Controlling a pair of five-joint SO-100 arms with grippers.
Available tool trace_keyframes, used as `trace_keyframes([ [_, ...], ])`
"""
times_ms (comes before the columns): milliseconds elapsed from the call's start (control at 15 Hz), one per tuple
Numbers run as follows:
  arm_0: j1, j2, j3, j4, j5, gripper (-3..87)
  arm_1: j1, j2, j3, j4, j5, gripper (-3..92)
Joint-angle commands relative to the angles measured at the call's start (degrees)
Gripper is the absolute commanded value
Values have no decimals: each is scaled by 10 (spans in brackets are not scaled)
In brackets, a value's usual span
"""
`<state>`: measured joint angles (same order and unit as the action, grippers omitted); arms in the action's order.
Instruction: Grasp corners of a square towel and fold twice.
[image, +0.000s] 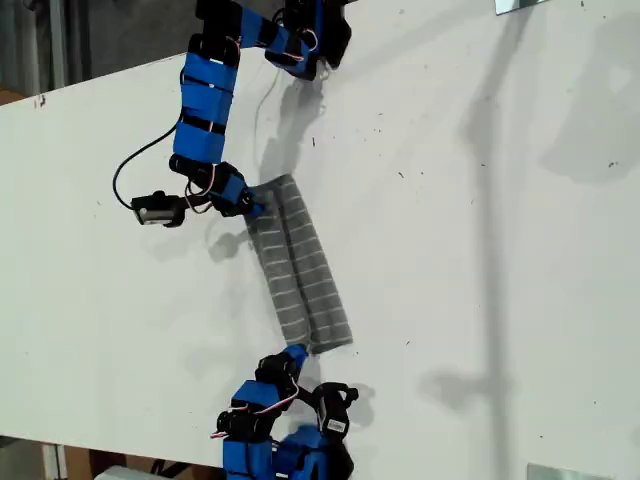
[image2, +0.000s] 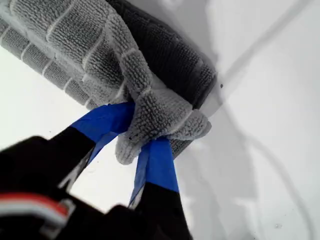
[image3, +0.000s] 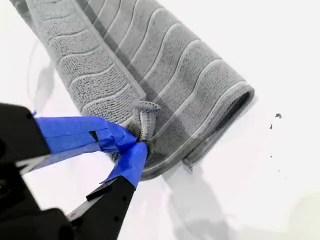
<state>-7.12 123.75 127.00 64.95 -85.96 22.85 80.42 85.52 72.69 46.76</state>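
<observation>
1. my second gripper (image: 297, 352) sits close to the white table's (image: 500, 250) edge at the bottom of the exterior view. its blue-taped jaws are pinched together on a small rounded grey corner tip (image3: 145, 112) of the towel.
2. in the second wrist view, my second gripper (image3: 140, 142) grips that tip where the two folded halves meet, just short of the cloth's rounded end. a few dark specks mark the bare table beyond that end.
3. the soft dark-grey towel with thin white stripes (image: 300, 265) lies folded into a long narrow strip near the middle of the table. it runs slantwise from my second gripper up toward the table's far edge at the top of the exterior view, and a seam runs down its length.
4. in the second wrist view the towel (image3: 165, 65) rests flat in layers, and the stripes cross its width.
5. my first gripper (image: 255, 208) is at the strip's far end, on the side toward the exterior view's left. its jaws are closed on the cloth.
6. in the first wrist view, my first gripper (image2: 142, 137) clamps a bunched wad of grey corners (image2: 165, 120) between its blue jaws. the towel (image2: 75, 45) behind it is doubled over and thick, with a dark underside showing.
7. a thin black cable (image: 125, 170) loops off the first arm over the table, toward the exterior view's left.
</observation>
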Motion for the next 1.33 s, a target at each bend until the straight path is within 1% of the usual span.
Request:
trace_keyframes([
  [0, 38, -37, -58, -5, -13, -3, -11, -4, -29, 52, -5, -1],
  [133, 49, -79, -62, -26, -26, -3, -24, -27, -10, 59, -5, -1],
  [267, 61, -117, -54, -64, -41, -3, -46, -57, -9, 59, -4, -1],
  [400, 72, -152, -67, -78, -50, -3, -57, -72, -11, 57, -3, -1],
  [600, 104, -180, -104, -60, -80, -3, -71, -69, -11, 72, 6, -1],
  [733, 124, -186, -105, -62, -104, -3, -79, -69, -10, 79, 11, -1],
  [867, 138, -189, -72, -100, -124, -3, -79, -70, -8, 81, 11, -1],
  [933, 139, -186, -52, -117, -129, -3, -77, -71, -9, 87, 16, 77],
  [1000, 136, -183, -39, -125, -134, 1, -77, -66, -10, 97, 16, 192],
  [1067, 134, -183, -41, -123, -122, 71, -78, -55, -10, 105, 16, 306],
  [1200, 134, -174, -51, -104, -115, 239, -66, -35, -9, 115, 16, 374],
  [1267, 133, -163, -49, -94, -116, 286, -55, -27, -9, 118, 10, 394],
])
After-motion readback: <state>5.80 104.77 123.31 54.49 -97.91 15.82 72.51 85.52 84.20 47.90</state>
